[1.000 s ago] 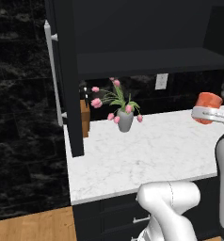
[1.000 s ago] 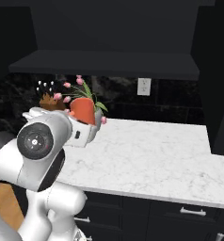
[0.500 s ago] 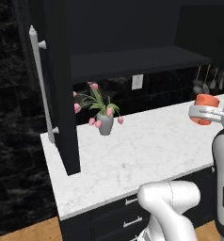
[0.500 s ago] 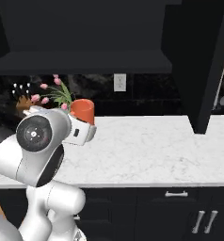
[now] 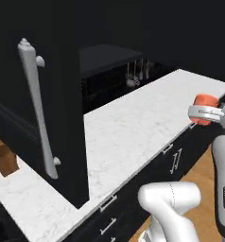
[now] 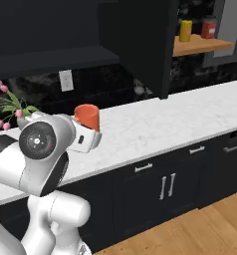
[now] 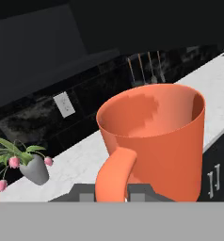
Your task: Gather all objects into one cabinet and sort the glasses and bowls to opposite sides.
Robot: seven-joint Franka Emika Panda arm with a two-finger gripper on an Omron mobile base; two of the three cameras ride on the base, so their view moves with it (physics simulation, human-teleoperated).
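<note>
The orange mug (image 7: 154,136) sits upright, clamped in the gripper (image 7: 111,196).

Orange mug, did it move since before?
Yes. The orange mug, held by the gripper, went right along the counter: it was in front of the pink flowers, now well right of them.

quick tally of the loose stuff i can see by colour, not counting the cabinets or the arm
Orange: 1, the orange mug held in the shut gripper.
Grey: 1, the vase of pink tulips on the counter.
Yellow: 1, a yellow jar on the wooden shelf.
Red: 1, a red jar beside it.
Brown: 1, the knife block on the counter.
Total: at least 5.
</note>
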